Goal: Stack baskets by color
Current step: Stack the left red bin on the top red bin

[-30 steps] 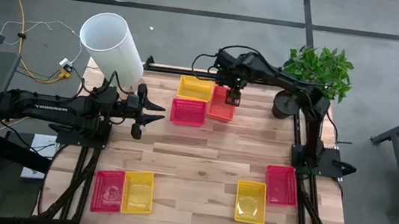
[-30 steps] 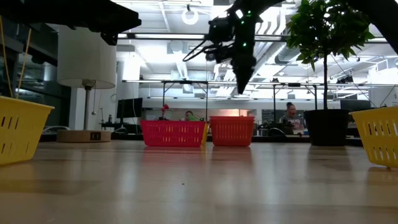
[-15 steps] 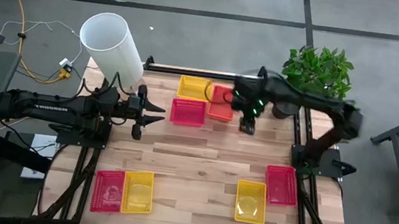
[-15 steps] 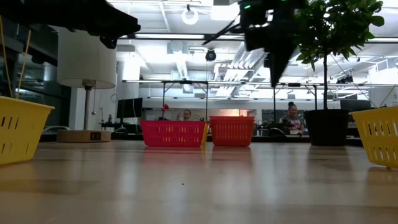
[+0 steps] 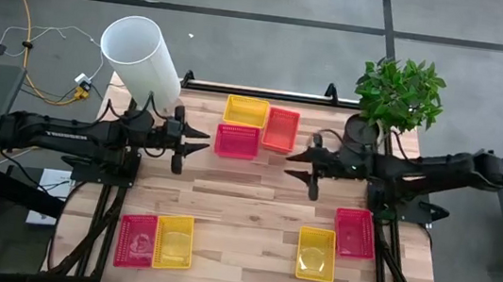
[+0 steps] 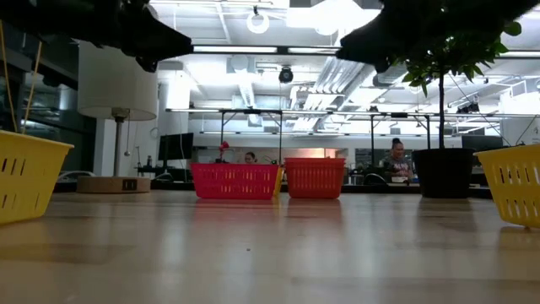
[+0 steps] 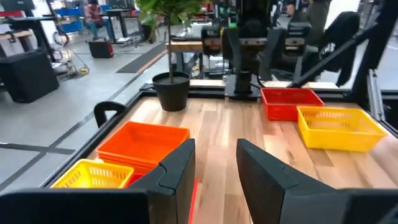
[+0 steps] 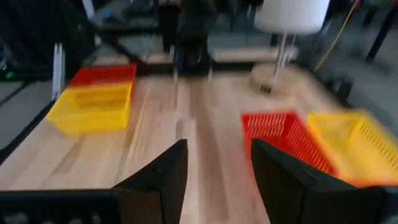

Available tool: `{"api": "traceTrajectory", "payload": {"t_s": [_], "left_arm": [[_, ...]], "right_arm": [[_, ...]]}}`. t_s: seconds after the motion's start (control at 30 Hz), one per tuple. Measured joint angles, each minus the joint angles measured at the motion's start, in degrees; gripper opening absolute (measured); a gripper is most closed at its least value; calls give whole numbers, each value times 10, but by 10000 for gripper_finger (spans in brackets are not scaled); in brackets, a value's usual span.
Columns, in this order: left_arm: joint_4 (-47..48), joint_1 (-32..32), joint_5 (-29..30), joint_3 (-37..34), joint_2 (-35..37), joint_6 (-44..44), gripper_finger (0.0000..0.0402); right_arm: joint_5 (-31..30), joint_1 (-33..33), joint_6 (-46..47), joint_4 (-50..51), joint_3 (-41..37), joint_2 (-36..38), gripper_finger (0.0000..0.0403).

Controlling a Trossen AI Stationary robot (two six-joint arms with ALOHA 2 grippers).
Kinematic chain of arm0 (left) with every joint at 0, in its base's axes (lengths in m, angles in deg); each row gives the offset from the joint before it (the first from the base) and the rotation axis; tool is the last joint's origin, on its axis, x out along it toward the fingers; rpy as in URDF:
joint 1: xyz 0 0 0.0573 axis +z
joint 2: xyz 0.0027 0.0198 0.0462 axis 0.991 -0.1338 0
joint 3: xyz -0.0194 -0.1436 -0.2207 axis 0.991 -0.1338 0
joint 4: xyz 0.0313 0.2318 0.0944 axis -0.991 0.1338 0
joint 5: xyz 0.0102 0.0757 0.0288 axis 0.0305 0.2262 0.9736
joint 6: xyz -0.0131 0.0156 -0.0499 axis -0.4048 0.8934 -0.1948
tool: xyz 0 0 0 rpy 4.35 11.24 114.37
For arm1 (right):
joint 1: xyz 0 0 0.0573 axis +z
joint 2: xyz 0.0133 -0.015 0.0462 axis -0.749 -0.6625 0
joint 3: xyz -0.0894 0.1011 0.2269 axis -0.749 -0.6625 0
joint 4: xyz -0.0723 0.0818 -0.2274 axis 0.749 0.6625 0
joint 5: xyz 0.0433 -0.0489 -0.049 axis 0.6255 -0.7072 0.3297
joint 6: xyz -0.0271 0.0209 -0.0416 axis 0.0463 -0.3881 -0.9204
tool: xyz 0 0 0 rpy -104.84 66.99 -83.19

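Three baskets sit together at the table's far middle: a yellow basket (image 5: pixel 246 111), an orange basket (image 5: pixel 280 129) and a pink-red basket (image 5: pixel 237 140). At the near left a red basket (image 5: pixel 137 240) stands beside a yellow one (image 5: pixel 173 241). At the near right another yellow basket (image 5: pixel 316 254) stands beside a red one (image 5: pixel 355 233). My left gripper (image 5: pixel 202 144) hangs open left of the pink-red basket, above the table. My right gripper (image 5: pixel 290 164) hangs open right of the far group, pointing toward the left arm. Nothing lies between either pair of fingers (image 7: pixel 180 168) (image 8: pixel 168 168).
A big white cylinder (image 5: pixel 143 53) stands at the far left corner and a potted plant (image 5: pixel 394 96) at the far right. Bare wood (image 5: pixel 245 197) lies in the table's middle between the basket groups. People sit in the room behind (image 6: pixel 393 152).
My right gripper has swung from above the orange basket toward the table's right and near side, rising a little. It has tipped from pointing down to nearly level, facing the left arm. The baskets have stayed in place.
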Motion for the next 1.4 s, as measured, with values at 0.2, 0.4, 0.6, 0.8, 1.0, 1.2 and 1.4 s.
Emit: {"api": "traceTrajectory", "payload": {"t_s": [0.2,0.4,0.6,0.8,1.0,1.2,1.4], "left_arm": [[-2,0,-19,0,-16,0,106],[-2,0,-19,0,-18,5,106],[41,-9,-101,22,-18,-48,106],[351,-109,-115,144,-50,-88,106],[606,-246,-47,238,-110,-202,106],[698,-374,-41,261,-159,-366,106],[701,-495,-27,246,-216,-489,106]], "right_arm": [[-21,11,-34,-79,-29,0,162],[-21,10,-34,-77,-29,0,162],[-21,10,-34,-77,-29,0,162],[-21,10,-30,-68,-29,0,162],[-33,10,-32,-53,-29,0,162],[-33,10,-32,-38,-28,0,162],[-33,10,-32,-35,-28,0,162]]}}
